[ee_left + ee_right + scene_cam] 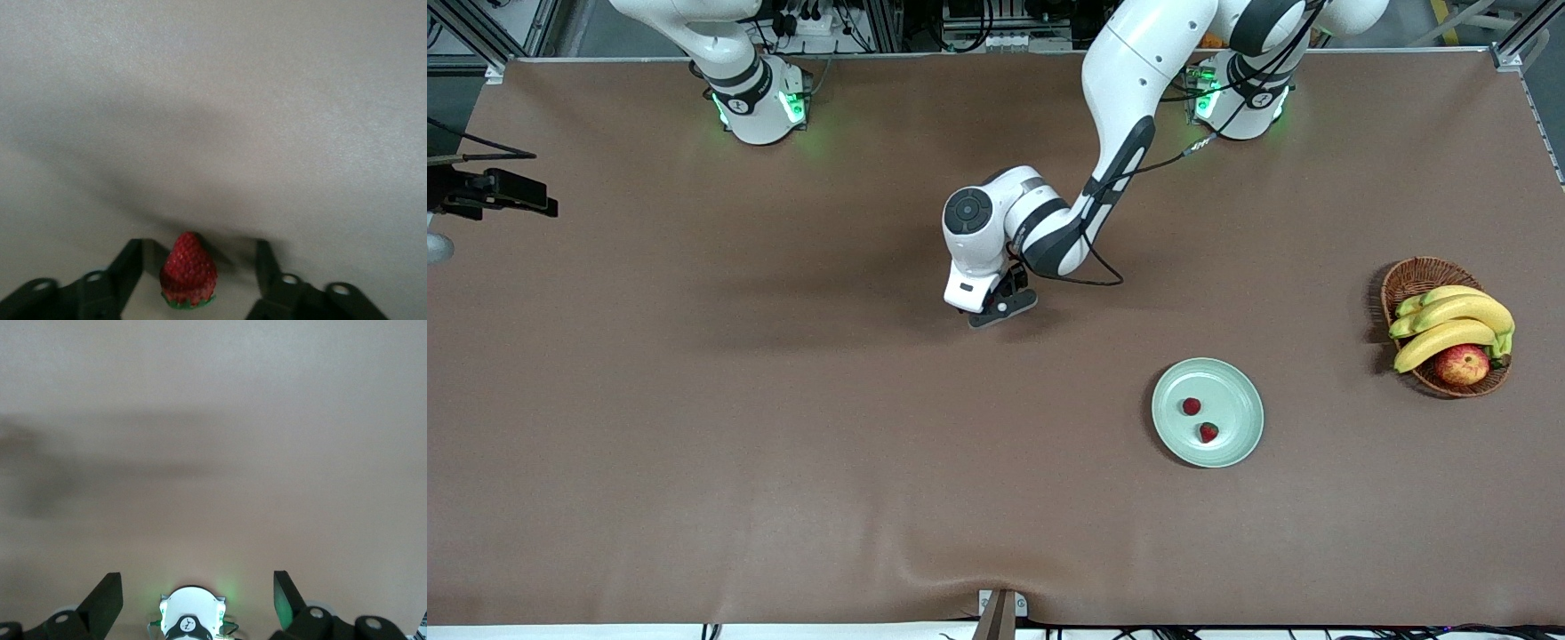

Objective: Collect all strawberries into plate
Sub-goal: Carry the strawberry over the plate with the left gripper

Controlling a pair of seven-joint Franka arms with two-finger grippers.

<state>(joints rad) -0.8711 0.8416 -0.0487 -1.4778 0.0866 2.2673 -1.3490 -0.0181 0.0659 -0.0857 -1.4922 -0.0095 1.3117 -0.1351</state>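
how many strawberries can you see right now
3: two strawberries lie on the plate; a third strawberry sits on the table between the open left gripper's fingers.

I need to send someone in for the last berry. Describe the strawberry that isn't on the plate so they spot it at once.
Start at the left arm, bent low over the middle of the table. Between the open fingers of the left gripper sits the strawberry, red, its green cap toward the wrist camera. The other two strawberries lie on the mint-green plate, toward the left arm's end; this one alone rests on bare brown tabletop.
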